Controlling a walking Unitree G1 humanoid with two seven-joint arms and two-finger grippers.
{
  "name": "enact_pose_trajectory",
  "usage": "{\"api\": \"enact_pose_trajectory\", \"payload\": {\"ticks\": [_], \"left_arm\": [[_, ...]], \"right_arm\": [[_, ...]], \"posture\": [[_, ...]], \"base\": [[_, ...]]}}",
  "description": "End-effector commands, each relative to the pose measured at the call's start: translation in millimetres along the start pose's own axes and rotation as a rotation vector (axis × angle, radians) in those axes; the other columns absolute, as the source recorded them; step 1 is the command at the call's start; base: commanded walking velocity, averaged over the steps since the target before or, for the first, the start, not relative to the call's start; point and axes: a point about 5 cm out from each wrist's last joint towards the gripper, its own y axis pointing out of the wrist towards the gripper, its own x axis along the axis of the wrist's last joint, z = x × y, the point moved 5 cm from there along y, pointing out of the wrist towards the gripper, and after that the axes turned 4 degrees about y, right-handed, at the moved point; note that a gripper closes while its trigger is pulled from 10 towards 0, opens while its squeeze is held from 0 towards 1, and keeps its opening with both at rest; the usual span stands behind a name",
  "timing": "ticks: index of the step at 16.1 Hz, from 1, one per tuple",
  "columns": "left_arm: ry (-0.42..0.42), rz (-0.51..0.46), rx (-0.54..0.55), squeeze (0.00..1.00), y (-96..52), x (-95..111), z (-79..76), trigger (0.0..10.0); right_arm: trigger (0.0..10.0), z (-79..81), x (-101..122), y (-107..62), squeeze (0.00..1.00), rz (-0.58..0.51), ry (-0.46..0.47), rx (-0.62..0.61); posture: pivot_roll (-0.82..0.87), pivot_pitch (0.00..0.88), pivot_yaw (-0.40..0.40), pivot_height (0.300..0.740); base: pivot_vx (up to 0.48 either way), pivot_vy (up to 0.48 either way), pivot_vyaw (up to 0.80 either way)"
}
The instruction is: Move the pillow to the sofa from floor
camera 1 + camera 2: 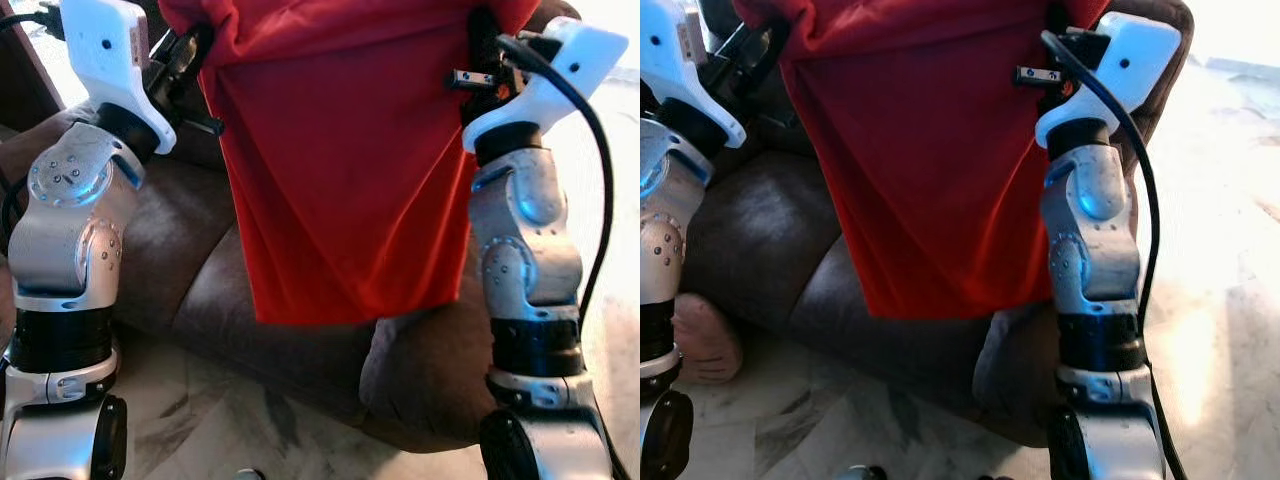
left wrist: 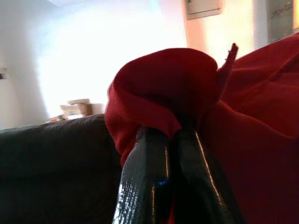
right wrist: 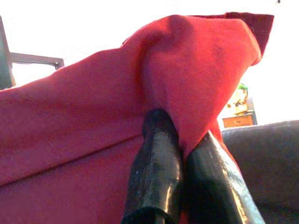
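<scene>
Above the front edge of the sofa [image 1: 200,280], clear of the floor [image 1: 200,420]: pillow [image 1: 340,170], red, hanging slack between both arms, long axis running downward from the grips, lower corner dangling just over the seat cushion. Left end effector [image 2: 173,140] pinched tight on one top corner of the fabric, right end effector [image 3: 182,140] likewise clamped on the other, the right one a little farther in from its corner. Sofa directly ahead and below, so probably only a short forward-and-down carry left before letting go.
</scene>
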Motion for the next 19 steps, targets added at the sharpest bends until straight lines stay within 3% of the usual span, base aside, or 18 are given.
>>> {"api": "enact_pose_trajectory", "payload": {"ticks": [1,3,5,9,10,15,16,19], "left_arm": [[0.063,0.039,0.143,0.00,-4.9,-12.3,23.6,10.0],[0.071,0.082,0.172,0.00,-5.6,-23.4,24.9,10.0],[0.044,0.064,0.136,0.00,-4.2,-19.9,21.0,10.0],[0.079,0.102,0.138,0.00,-5.5,-23.2,25.0,10.0],[0.093,0.154,0.151,0.00,-6.6,-37.0,25.2,10.0],[0.041,0.307,0.112,0.00,2.7,-99.0,-10.5,10.0],[0.060,0.323,0.116,0.00,5.0,-107.6,-14.2,10.0],[0.014,0.301,0.189,0.00,22.2,-119.3,-14.1,10.0]], "right_arm": [[10.0,7.9,14.2,-7.7,0.00,-0.044,0.005,0.015],[10.0,10.1,7.0,-14.9,0.00,-0.004,0.005,0.024],[10.0,10.9,10.8,-19.6,0.00,0.010,0.015,0.025],[10.0,23.9,10.5,-27.0,0.00,0.043,0.063,0.046],[10.0,23.2,0.3,-25.6,0.00,0.066,0.062,0.036],[10.0,11.9,-34.5,-21.6,0.00,0.175,0.053,-0.044],[10.0,10.5,-40.9,-24.0,0.00,0.194,0.054,-0.057],[10.0,6.0,-53.8,-30.5,0.00,0.231,0.050,-0.083]], "posture": [[0.15,0.074,-0.020,0.740],[0.15,0.073,-0.020,0.740],[0.13,0.070,-0.018,0.740],[0.13,0.080,-0.017,0.740],[0.14,0.086,-0.020,0.740],[0.14,0.115,-0.021,0.740],[0.14,0.116,-0.019,0.740],[0.13,0.124,-0.010,0.740]], "base": [[0.000,0.000,0.00],[0.000,0.000,0.00],[0.000,0.000,0.00],[0.000,0.000,0.00],[0.000,0.000,0.00],[0.000,0.000,0.00],[0.000,0.000,0.00],[0.000,0.000,0.00]]}}
